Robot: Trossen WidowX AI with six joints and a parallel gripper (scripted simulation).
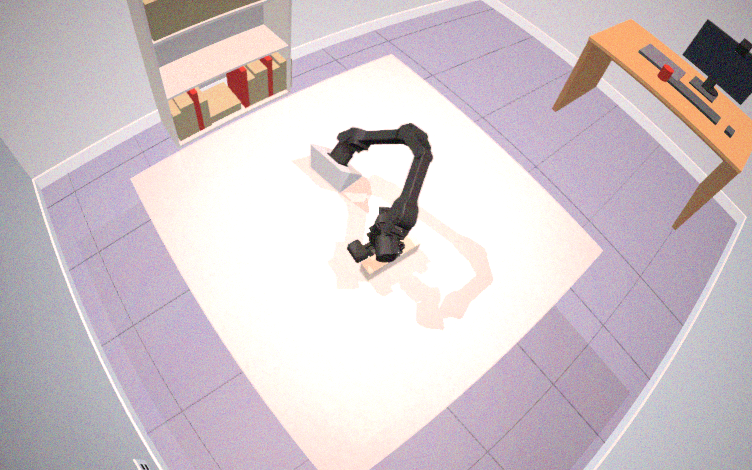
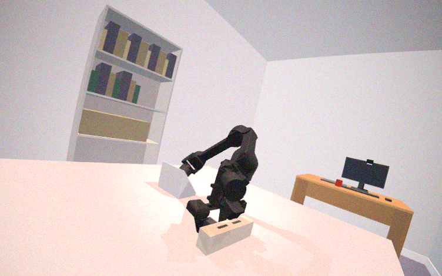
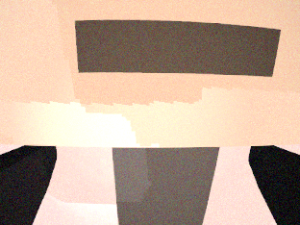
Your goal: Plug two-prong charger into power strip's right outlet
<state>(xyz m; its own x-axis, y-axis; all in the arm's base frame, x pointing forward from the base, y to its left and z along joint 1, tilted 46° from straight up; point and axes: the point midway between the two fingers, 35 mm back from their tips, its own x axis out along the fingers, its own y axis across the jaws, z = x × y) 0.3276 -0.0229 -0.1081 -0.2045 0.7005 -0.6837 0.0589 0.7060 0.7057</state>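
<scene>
In the wrist view my gripper (image 3: 156, 150) is open. Its two black fingers stand at the lower corners, well clear of the grey charger block (image 3: 163, 193) between them, with pale gaps on both sides. Beyond the charger is a peach face with one wide dark outlet slot (image 3: 176, 47). The charger's prongs are hidden. In the top and exterior views my gripper (image 1: 336, 157) (image 2: 186, 169) sits just above the slotted beige box. The charger itself does not show there.
A beige box (image 2: 211, 240) (image 1: 372, 268) with two dark slots on top lies just below my gripper. A bookshelf (image 1: 219, 58) (image 2: 123, 97) stands at the back. An orange desk (image 1: 632, 47) (image 2: 358, 203) with a monitor stands to the right.
</scene>
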